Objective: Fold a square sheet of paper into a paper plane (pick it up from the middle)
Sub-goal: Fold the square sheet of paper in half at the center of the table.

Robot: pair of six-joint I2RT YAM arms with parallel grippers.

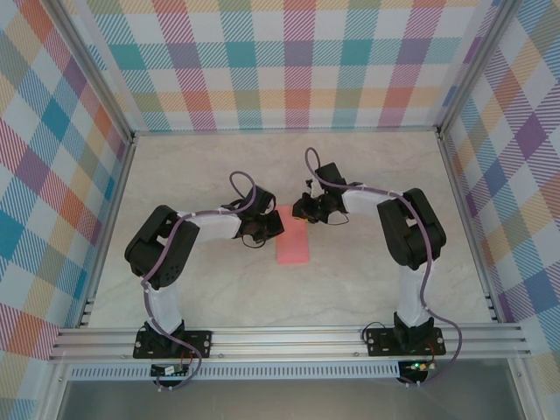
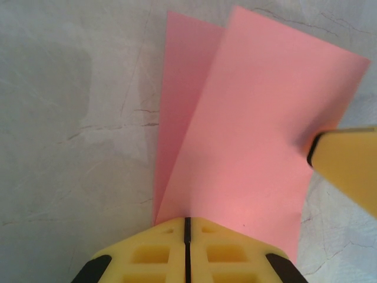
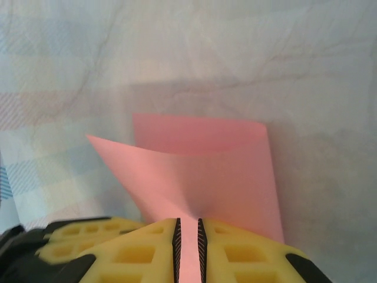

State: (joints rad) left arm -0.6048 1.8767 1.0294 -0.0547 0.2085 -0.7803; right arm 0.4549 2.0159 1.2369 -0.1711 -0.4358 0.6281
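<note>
The square sheet of paper (image 1: 294,248) is salmon pink and lies folded over into a doubled strip at the table's middle, with no paper plane shape to it. In the left wrist view its two layers (image 2: 247,130) fan out from my left gripper (image 2: 187,221), whose jaws are pressed together at the paper's near corner. My right gripper (image 3: 188,223) is part open over the curling upper layer (image 3: 212,171), and pink paper fills the thin slot between its pads. From above, the left gripper (image 1: 274,224) and the right gripper (image 1: 302,213) meet at the strip's far end. A right finger (image 2: 347,171) touches the sheet's right edge.
The marble-patterned tabletop (image 1: 210,175) is walled by plaid panels on three sides, with an aluminium rail (image 1: 289,337) along the near edge. Both arm elbows, left (image 1: 162,249) and right (image 1: 411,227), stand beside the paper.
</note>
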